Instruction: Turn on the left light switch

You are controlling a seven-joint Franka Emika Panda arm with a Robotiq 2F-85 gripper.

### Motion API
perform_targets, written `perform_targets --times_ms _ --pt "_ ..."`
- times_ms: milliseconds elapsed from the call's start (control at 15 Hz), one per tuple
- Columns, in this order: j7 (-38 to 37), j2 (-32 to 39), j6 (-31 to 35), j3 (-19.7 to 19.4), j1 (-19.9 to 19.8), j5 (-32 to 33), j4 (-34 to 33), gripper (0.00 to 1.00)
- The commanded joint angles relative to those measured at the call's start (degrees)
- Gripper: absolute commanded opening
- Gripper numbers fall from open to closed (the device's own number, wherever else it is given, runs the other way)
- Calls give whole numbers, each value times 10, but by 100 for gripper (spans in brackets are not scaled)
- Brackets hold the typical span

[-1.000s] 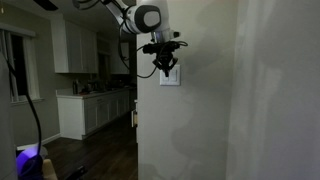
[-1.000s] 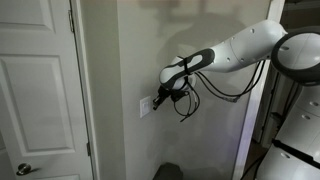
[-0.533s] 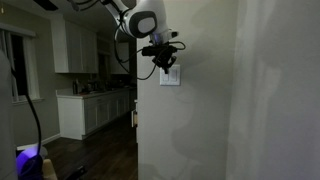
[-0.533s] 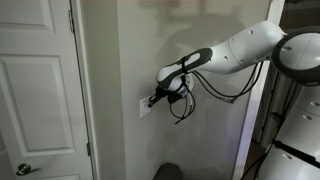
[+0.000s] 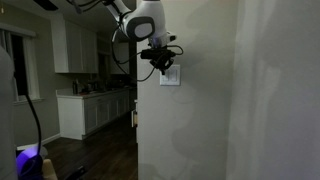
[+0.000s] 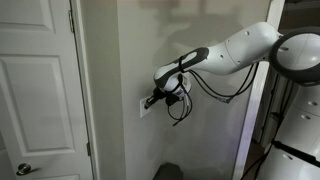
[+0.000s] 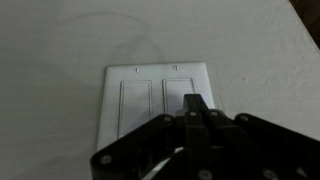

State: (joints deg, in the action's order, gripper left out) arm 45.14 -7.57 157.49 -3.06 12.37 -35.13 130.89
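Observation:
The white double wall plate fills the middle of the wrist view, with two tall rockers. The left light switch is mostly visible. My gripper is shut, its black fingers pressed together, and the tip overlaps the lower part of the right-hand rocker. I cannot tell whether the tip touches it. In both exterior views the gripper is right at the plate on the wall.
The wall corner edge runs down beside the plate, with a dim kitchen with white cabinets beyond. A white door stands next to the wall. The arm's cable loop hangs under the wrist.
The gripper has moved a little sideways along the wall and closer to the plate. The fingers stay shut.

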Motion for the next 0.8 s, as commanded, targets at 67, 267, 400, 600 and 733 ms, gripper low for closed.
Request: perform_targets --times_ms 67,267,400,600,733 --pt "48 27 37 -5 11 -49 -20 0" --pt "68 32 40 -6 12 -70 -26 0" --pt "75 29 33 -6 10 -72 -23 0" --pt "68 9 8 -9 1 -50 -4 0" --pt "48 -3 9 -11 -6 -25 13 0"
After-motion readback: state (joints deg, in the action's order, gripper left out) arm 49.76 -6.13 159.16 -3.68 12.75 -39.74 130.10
